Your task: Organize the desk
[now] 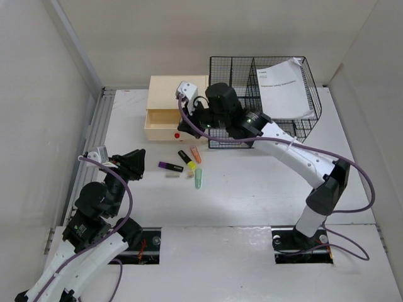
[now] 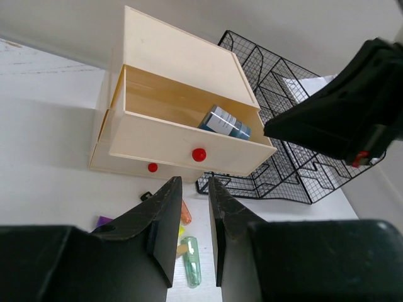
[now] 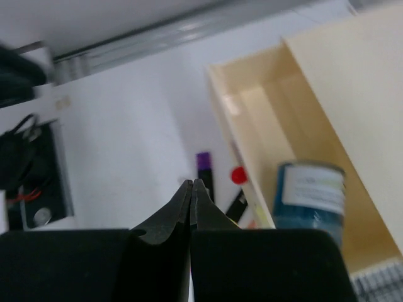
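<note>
- From above, the desk (image 1: 252, 182) fills the middle of the view (its ribbed rail (image 1: 94, 138) runs along the left edge).
- At its far side stand a cream drawer box (image 1: 178, 94) and, just to the right of it, a black wire rack (image 1: 264, 119) with a sheet of paper (image 1: 286, 88) inside.
- Several markers lie near together in front of the box: purple marker (image 1: 170, 167), orange marker (image 1: 196, 154), green marker (image 1: 198, 178).
- The right gripper (image 1: 194, 118) hangs over the pulled-out drawer (image 1: 160, 119); the left gripper (image 1: 140, 165) is above the desk, left of the markers.
- In the left wrist view, the left gripper's jaws stand a little apart and hold nothing. Beyond them the drawer shows a blue box (image 2: 225, 123) inside and a red knob (image 2: 199, 154) on its front.
- In the right wrist view, the right gripper's fingers (image 3: 182, 207) are pressed together, nothing between them (the blue box sits in the drawer, to their right).
</note>
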You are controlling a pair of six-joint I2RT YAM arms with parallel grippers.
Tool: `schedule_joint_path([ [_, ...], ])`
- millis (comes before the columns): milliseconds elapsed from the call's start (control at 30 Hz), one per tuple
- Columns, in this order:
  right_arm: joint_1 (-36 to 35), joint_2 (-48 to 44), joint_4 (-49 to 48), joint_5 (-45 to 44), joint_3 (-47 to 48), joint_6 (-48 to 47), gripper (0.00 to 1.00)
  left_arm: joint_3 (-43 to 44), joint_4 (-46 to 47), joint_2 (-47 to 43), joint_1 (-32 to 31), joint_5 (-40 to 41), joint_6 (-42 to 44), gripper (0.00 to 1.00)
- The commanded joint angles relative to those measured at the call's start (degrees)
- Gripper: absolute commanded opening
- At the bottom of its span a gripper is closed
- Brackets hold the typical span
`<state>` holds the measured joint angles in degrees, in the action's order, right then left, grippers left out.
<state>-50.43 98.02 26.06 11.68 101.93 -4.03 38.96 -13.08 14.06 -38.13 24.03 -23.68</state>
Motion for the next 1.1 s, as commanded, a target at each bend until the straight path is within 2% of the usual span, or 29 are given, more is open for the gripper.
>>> schedule_joint_path([
  [0, 3.13, 1.73, 3.99, 27.53, 5.3, -14.07, 0.0, -0.11, 2.18, -0.53, 0.16, 0.31, -0.22, 0.21],
  [33, 4.02, 2.26, 3.99, 28.74, 4.69, -14.07, 0.0, -0.11, 2.18, -0.53, 0.16, 0.31, -0.22, 0.21],
  [433, 4.56, 13.16, 7.33, 7.76, 9.77, -14.17, 0.0, -0.64, 2.18, -0.53, 0.16, 0.31, -0.22, 0.21],
  [533, 2.28, 12.64, 0.59, -5.23, 6.38, -13.64, 0.0, -0.64, 2.18, -0.53, 0.16, 0.31, -0.22, 0.21],
  [567, 1.4, 11.16, -2.04, -13.71, 4.52, -13.63, 0.0, -0.64, 2.18, -0.53, 0.16, 0.31, -0.22, 0.21],
  [600, -0.26, 10.36, -7.38, -17.36, 2.77, -13.63, 0.0, -0.64, 2.18, -0.53, 0.16, 0.31, -0.22, 0.21],
  [700, -2.21, 8.86, -12.87, -27.55, -1.73, -16.44, 0.0, -0.64, 2.18, -0.53, 0.16, 0.31, -0.22, 0.21],
  [933, -3.0, 12.37, -16.3, -41.1, -0.42, -18.11, 0.0, -0.64, 2.18, -0.53, 0.16, 0.31, -0.22, 0.21],
  [1067, -3.0, 13.42, -18.5, -43.32, -0.42, -19.34, 0.0, -0.64, 2.18, -0.53, 0.16, 0.31, -0.22, 0.21],
])
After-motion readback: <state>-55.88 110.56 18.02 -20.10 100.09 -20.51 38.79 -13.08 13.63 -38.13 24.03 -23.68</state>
